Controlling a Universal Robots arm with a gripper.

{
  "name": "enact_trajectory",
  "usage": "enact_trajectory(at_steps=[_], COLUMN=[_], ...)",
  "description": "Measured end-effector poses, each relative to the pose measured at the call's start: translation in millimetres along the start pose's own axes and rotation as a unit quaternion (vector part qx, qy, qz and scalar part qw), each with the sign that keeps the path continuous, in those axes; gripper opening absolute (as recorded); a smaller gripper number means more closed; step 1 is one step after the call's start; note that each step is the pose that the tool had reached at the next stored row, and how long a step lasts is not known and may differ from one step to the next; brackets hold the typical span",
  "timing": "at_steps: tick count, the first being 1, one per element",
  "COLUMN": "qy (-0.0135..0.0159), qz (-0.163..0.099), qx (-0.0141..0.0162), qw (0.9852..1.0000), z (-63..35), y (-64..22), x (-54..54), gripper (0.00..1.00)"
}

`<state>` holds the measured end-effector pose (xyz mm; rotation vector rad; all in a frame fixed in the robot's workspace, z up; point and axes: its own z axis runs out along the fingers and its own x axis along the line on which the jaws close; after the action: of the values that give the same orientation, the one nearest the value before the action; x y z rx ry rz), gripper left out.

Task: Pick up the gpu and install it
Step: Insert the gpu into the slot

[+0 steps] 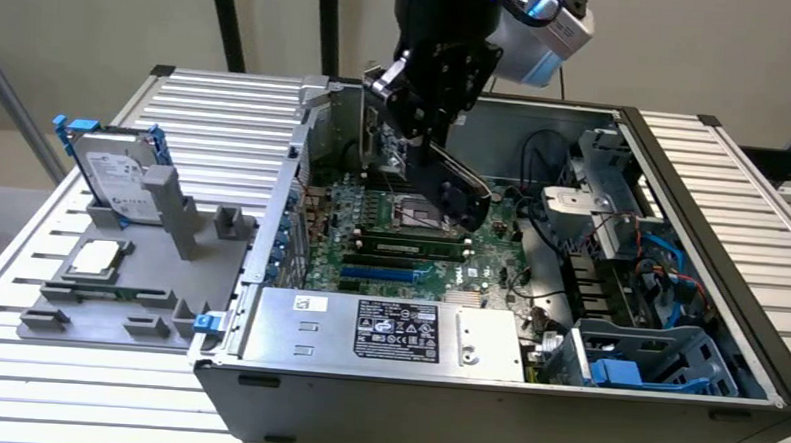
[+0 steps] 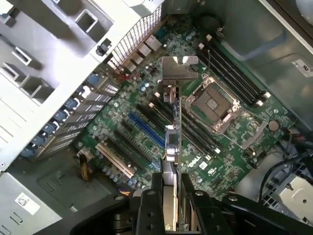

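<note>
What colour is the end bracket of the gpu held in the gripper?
Silver, bare metal. The end bracket of the gpu shows best in the wrist view.

the arm (image 1: 445,13) is cut off by the exterior view's upper edge. the upper end of the gpu (image 1: 457,191) is covered by the gripper (image 1: 426,133), and part of the motherboard (image 1: 368,235) is hidden behind both. in the wrist view the gpu (image 2: 172,142) is seen edge-on, so its faces cannot be told. the print on the power supply label (image 1: 398,330) is too small to be read.
</note>
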<state>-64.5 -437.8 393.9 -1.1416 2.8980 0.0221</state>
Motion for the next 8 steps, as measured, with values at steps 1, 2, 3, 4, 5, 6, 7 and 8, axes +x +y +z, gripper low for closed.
enact_trajectory(at_steps=[1,2,3,4,5,6,7,8], qy=[-0.0004,-0.0009,-0.0014,-0.0018,-0.0023,-0.0029,-0.0033,-0.0038], qz=[-0.009,-0.018,-0.028,-0.037,-0.046,-0.055,-0.064,-0.073], qx=[0.0002,0.0004,0.0005,0.0008,0.001,0.0012,0.0014,0.0016], qw=[1.0,0.9998,0.9996,0.9993,0.9989,0.9985,0.998,0.9974], z=[0.9,1.7,2.6,3.4,4.3,5.2,6.0,6.8], y=[0.0,0.0,0.0,0.0,0.0,0.0,0.0,0.0], x=[0.0,0.1,0.1,0.1,0.1,0.2,0.2,0.2], gripper=[0.0,0.0,0.0,0.0,0.0,0.0,0.0,0.0])
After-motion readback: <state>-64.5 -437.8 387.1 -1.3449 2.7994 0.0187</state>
